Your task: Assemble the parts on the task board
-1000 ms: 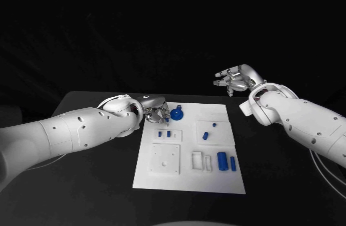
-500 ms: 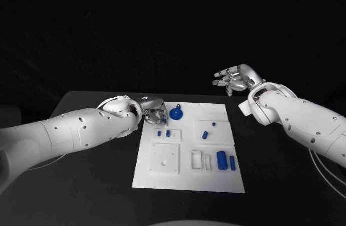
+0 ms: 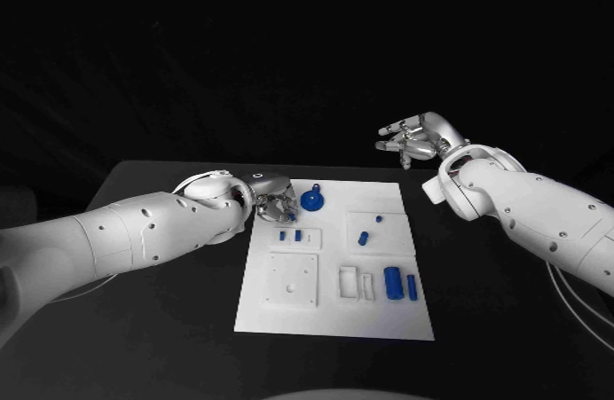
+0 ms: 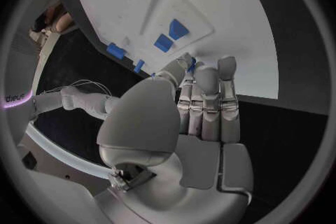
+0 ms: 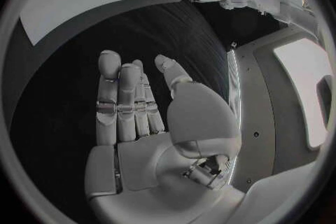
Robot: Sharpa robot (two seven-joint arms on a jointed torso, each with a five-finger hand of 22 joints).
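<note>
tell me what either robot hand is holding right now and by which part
The left robot hand pinches a small blue part at its fingertips, mostly hidden, so the held end cannot be told. The right robot hand is open and holds nothing.

Robot lab: black table, white task board.

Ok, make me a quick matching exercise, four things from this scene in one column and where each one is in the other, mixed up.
1. left hand
2. right hand
3. round blue part
4. blue cylinder

A. raised above the table's far right
B. far end of the board
C. board's near right
D. at the board's far left edge

Pairs: 1-D, 2-A, 3-B, 4-C
</note>
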